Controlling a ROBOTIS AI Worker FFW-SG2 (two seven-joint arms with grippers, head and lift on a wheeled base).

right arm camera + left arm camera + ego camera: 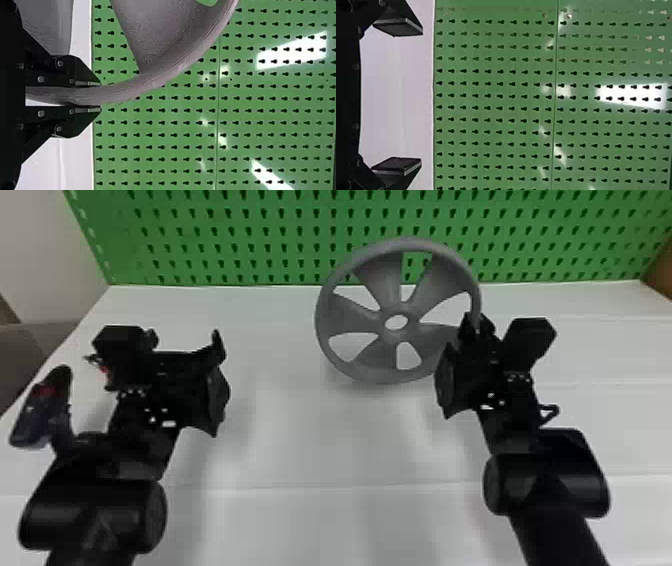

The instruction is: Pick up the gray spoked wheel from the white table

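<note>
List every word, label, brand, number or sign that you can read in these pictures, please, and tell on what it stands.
There is no text that I can read on the gray spoked wheel, the white table or the green pegboard.
The small red marks on the left arm are too small to tell whether they are print.

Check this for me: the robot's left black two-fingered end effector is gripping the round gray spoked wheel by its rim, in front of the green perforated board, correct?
Wrong side: the right black two-fingered end effector grips the round gray spoked wheel by its rim, as the right wrist view shows. The green perforated board is indeed behind.
</note>
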